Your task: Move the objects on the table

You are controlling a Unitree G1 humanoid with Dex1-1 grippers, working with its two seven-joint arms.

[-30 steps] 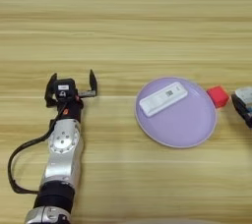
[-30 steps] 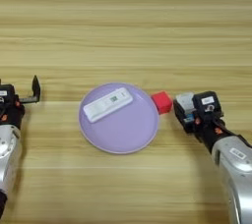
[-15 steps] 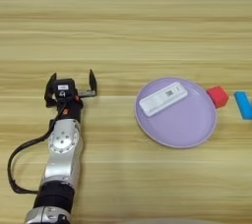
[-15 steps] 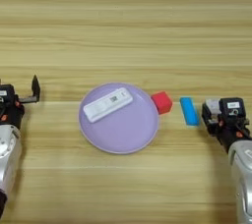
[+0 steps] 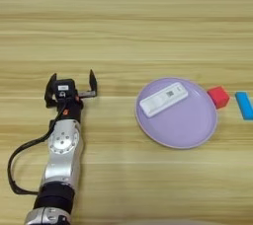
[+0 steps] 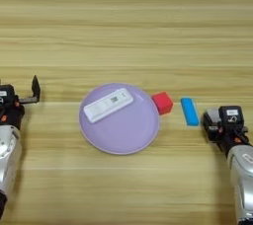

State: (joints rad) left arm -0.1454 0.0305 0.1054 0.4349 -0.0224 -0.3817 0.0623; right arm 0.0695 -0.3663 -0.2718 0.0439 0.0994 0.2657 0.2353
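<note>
The right end effector (image 6: 217, 123) sat on the worktop (image 6: 126, 21), its fingers' state impossible to tell, the blue block (image 6: 189, 111) just to its left, apart. Further left: red cube (image 6: 162, 102), lilac plate (image 6: 123, 137) bearing the white bar (image 6: 108, 105). The left end effector (image 5: 70, 82) idled, spread. Likely setting down a small grey piece; next, open to release it

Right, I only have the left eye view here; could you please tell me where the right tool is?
Observer: The right tool is to the right of the blue block, with a gap of bare table between them.
Operator: Thank you. Is anything else close to it?
Observer: A small grey piece shows at the tool's left side, facing the block; I cannot tell whether it is held.
</note>
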